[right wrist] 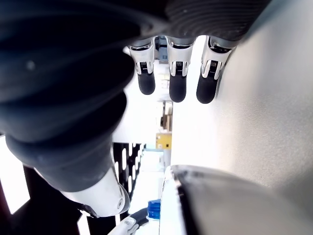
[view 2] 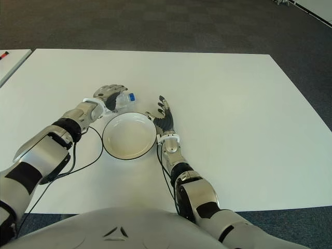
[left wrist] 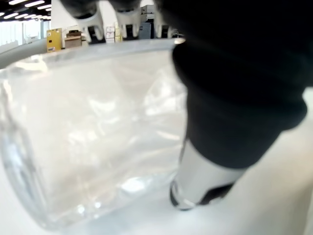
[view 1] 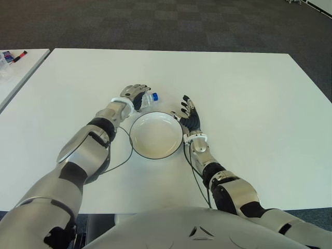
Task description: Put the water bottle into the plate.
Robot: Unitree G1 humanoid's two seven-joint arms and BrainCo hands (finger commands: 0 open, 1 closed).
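The left hand is open around the bottle, lying on the table just behind the plate's far-left rim; right hand, fingers loosely spread and empty, shows beside the plate's right edge; a cable curves past the plate's left.

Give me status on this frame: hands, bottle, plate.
Left hand open around water bottle, behind the plate. Right hand open beside plate's right rim. Plate empty, nothing blocking.
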